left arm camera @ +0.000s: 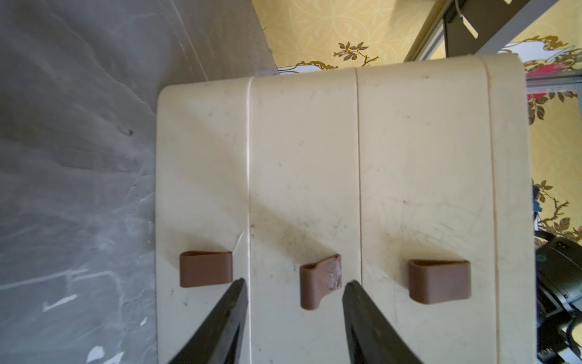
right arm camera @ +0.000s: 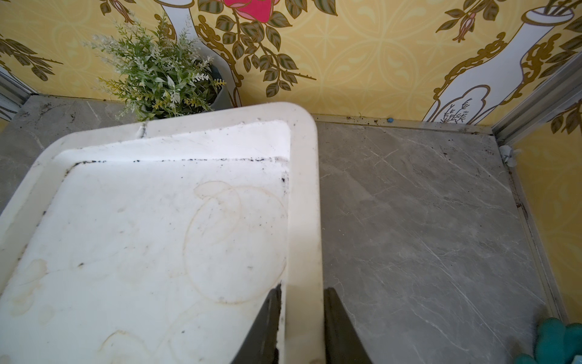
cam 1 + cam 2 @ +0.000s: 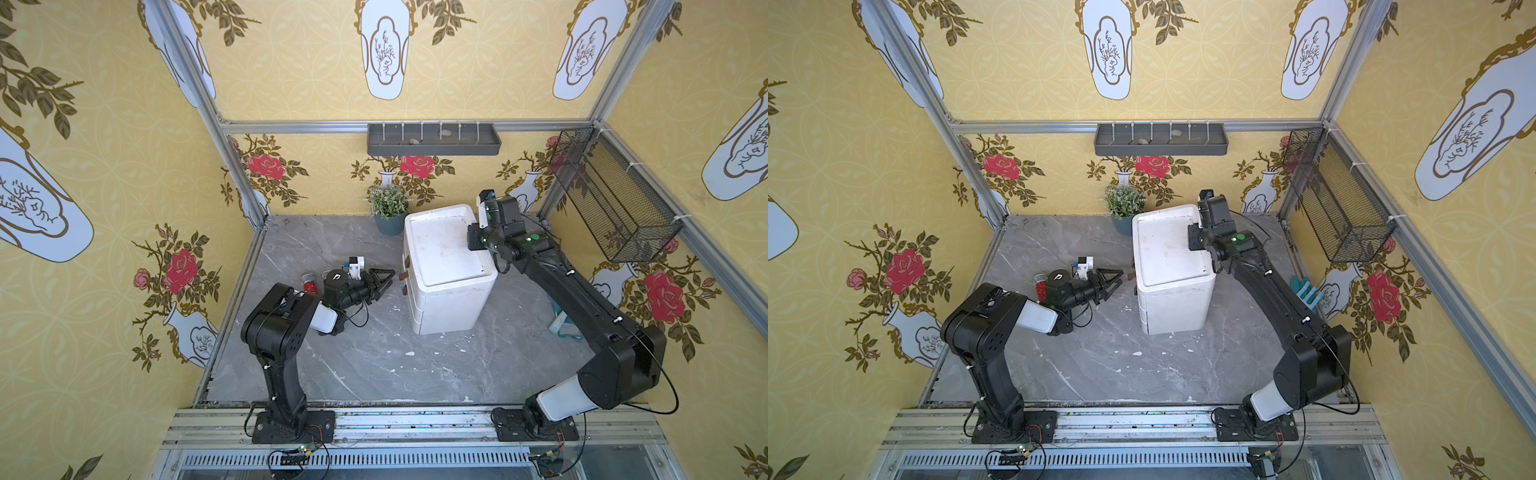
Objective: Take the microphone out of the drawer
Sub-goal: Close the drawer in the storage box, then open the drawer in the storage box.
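The left gripper (image 1: 295, 282) hangs open short of the middle handle (image 1: 320, 281), white logo (image 3: 336, 276) on its wrist. The right gripper (image 2: 303, 288) clamps the rim of the drawer unit (image 3: 440, 257). Drawers (image 1: 302, 157) shut; red glittery thing (image 3: 308, 284) beside the left arm (image 3: 286, 316), microphone maybe, can't tell.

Left arm (image 3: 286, 320) folded low, forearm near level; left end effector (image 3: 392, 279) pointing sideways, jaws apart. Right arm (image 3: 582, 299) stretched far forward; right end effector (image 2: 303, 293) angled down, jaws nearly closed, pinching cabinet rim (image 2: 304, 220).

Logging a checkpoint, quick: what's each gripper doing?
Left gripper: open, aimed at the middle handle, holding nothing.
Right gripper: shut on the drawer unit's rim.
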